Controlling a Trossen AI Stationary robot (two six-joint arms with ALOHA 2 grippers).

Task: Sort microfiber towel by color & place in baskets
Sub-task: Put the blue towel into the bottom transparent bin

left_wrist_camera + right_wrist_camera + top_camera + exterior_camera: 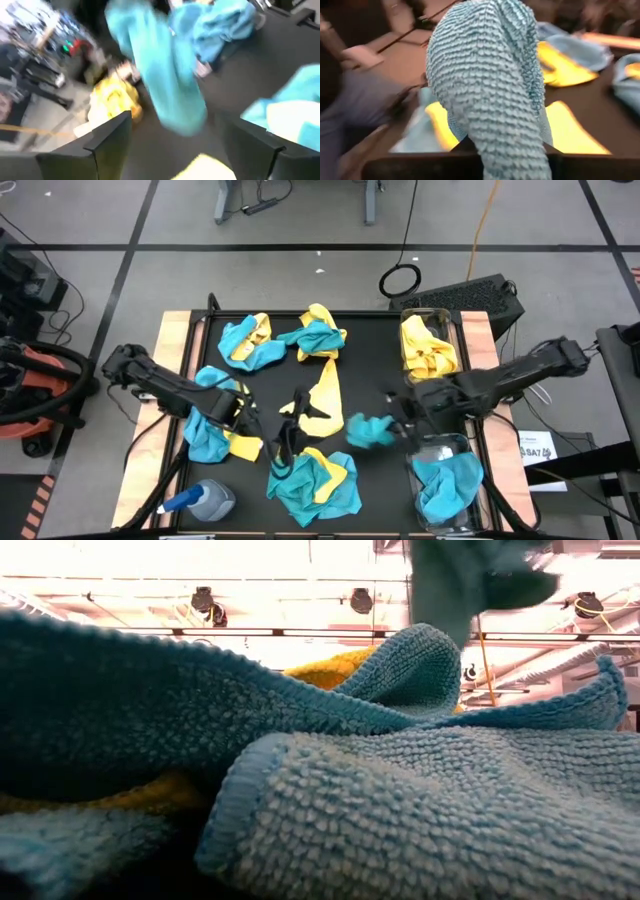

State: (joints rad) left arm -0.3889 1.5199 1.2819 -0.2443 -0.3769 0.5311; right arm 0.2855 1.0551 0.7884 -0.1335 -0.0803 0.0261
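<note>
Teal-blue microfiber towel (pixel 369 430) is being held off the black table (pixel 370 360) by the right gripper (pixel 403 415), fingers clamped shut on it, just beside the near clear plastic basket (pixel 447 480) of teal cloths. Nearer the middle, the left gripper (pixel 285 442) is being kept wide open, empty, over mixed yellow and teal cloths (pixel 313 480). Farther back, yellow cloths are being held in the second clear basket (pixel 430 340).

Robotics lab, concrete floor (pixel 330 240) with tape lines, trailing cables (pixel 400 278), ceiling strip lights (pixel 200 560)
</note>
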